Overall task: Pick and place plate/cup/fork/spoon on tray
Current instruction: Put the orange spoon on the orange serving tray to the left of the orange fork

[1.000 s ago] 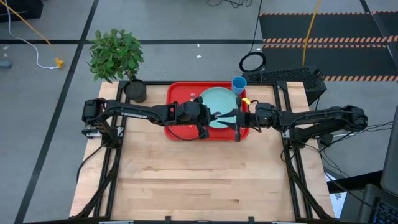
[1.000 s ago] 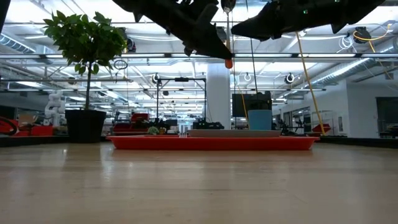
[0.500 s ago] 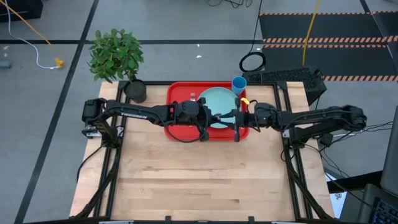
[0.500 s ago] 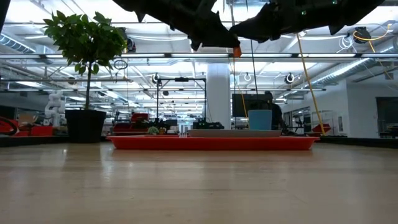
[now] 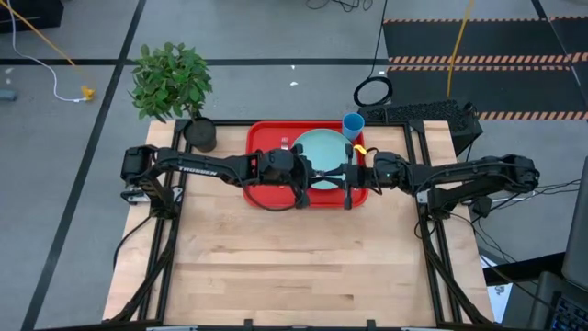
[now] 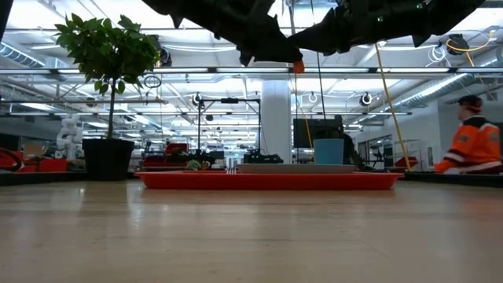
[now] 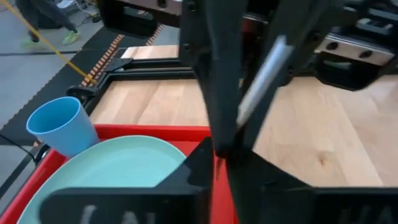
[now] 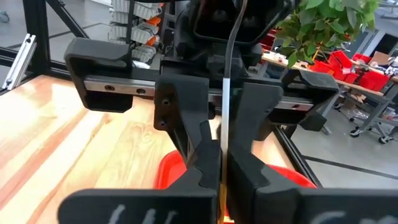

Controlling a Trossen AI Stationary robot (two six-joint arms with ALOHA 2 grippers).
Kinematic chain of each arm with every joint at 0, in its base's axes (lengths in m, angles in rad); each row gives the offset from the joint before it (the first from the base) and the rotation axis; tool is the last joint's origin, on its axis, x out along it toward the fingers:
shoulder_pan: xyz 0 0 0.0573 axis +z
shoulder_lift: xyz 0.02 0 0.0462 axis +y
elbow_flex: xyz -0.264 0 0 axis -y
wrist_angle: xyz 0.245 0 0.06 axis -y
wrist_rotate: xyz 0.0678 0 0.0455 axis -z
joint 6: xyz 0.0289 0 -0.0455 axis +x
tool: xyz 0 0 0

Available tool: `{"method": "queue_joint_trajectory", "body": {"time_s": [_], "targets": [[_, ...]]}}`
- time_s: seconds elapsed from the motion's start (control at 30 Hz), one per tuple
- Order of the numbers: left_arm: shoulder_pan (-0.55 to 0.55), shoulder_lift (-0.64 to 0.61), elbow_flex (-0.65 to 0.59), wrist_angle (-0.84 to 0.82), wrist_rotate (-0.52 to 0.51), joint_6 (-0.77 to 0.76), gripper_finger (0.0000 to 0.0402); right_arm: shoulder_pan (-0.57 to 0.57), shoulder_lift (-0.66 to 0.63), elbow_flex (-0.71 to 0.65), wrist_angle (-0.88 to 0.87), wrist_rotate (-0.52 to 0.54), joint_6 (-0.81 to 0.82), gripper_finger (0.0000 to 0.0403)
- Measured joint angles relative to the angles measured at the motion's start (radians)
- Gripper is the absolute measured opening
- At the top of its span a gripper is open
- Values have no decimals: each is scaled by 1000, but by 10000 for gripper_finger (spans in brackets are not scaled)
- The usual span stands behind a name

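Grippers meet above the tray (image 5: 262, 188): right gripper (image 8: 222, 163) pinches a thin metal utensil (image 8: 227, 93), head hidden, fork or spoon unclear. Left gripper (image 5: 308, 179) fingers are nearly shut. Plate (image 5: 322, 152) on tray, cup (image 5: 353, 124) just behind.

One tray (image 5: 260, 138), plate (image 5: 322, 147), cup (image 5: 353, 123), plant (image 5: 171, 81).

Plate (image 5: 321, 147) in tray (image 5: 262, 140); cup (image 5: 353, 124) at tray's far right corner.

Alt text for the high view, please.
Seen from above, the left hand and right hand face each other over a red tray holding a mint plate. A blue cup stands by the tray's far right corner; a potted plant sits far left.
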Motion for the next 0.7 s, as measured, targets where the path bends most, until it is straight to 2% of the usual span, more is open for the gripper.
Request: {"method": "queue_joint_trajectory", "body": {"time_s": [0.17,0.3,0.5,0.7], "targets": [[1,-8,0,-1,-46,-34,113,0,-4,0,0,56,-2,2],[1,-35,2,-37,-87,-60,144,1,-26,0,-23,155,-8,1],[-4,-81,0,-94,-183,-102,153,1,-55,0,-71,314,-40,1],[-24,-76,2,20,-259,-69,154,1,-55,-1,-86,458,-62,1]]}}
